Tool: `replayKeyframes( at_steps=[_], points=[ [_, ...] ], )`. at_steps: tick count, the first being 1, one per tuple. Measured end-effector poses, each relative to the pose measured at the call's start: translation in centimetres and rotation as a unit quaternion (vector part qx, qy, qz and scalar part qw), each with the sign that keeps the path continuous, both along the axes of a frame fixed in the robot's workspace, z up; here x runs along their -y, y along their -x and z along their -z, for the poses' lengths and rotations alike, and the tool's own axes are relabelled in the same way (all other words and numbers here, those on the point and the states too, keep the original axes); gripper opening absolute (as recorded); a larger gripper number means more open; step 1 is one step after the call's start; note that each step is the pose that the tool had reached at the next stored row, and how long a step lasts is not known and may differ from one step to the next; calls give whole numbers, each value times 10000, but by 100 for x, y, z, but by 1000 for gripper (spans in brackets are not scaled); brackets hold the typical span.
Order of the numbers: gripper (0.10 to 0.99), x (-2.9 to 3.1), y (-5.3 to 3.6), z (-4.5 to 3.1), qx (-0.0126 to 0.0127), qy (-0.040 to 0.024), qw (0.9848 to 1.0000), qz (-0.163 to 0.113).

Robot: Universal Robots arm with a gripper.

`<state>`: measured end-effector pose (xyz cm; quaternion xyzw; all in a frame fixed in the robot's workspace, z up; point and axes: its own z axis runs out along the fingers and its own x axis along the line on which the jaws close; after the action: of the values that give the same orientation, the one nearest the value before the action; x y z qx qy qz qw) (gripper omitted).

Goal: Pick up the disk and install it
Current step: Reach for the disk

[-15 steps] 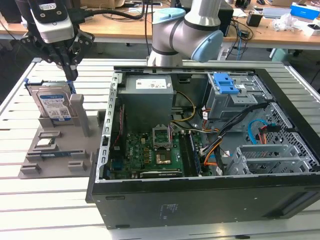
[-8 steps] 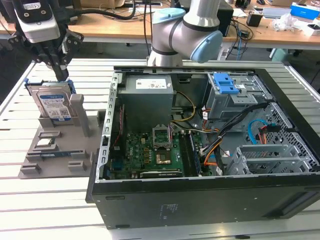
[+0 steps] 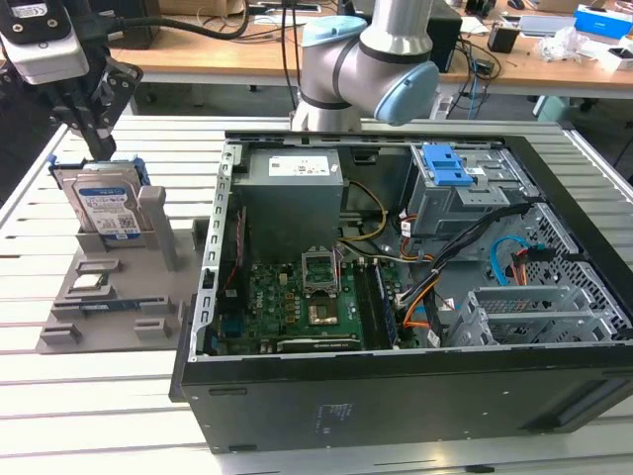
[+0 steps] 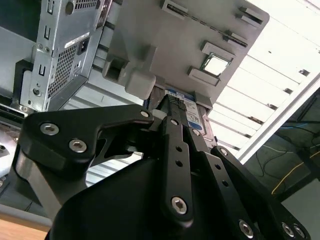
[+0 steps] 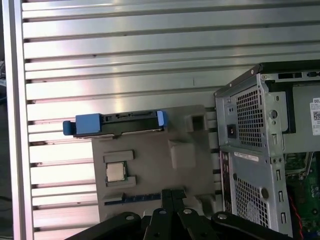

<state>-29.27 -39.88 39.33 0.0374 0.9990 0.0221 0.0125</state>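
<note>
Right now I am hovering my pincer point(image 3: 99, 148) just above the top edge of the disk point(image 3: 104, 203), not touching it. Its fingers are lying drawn together, with hardly a gap showing between them in the first wrist view, and they are gripping nothing.

The disk is standing upright on its edge in a slot of a grey holder point(image 3: 119, 307), at the holder's far edge in the exterior view. Its white-and-blue label is facing the camera, and its blue bracket point(image 3: 59, 170) is showing at the upper corners. A small square chip point(image 3: 89, 284) is lying flat in a pocket of the same holder, nearer its front edge.

The holder is resting on a slatted metal table point(image 3: 99, 416), toward the table's edge at the exterior view's left, just beside an open computer case point(image 3: 396, 396). Inside the case a grey power supply point(image 3: 292, 188) is sitting against the far wall, with a green board point(image 3: 297, 297) lying in front of it. A ridged blue latch point(image 3: 450, 166) is sitting toward the far corner at the exterior view's right. My arm point(image 3: 366, 59) is rising behind the case's far edge.
</note>
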Motion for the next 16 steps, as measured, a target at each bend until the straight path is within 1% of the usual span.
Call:
replayKeyframes(
  at_steps=[12, 16],
  points=[
    [106, 0, 165, 0, 0, 0, 10000, 0],
    [106, 0, 237, 0, 0, 0, 10000, 0]
  ],
)
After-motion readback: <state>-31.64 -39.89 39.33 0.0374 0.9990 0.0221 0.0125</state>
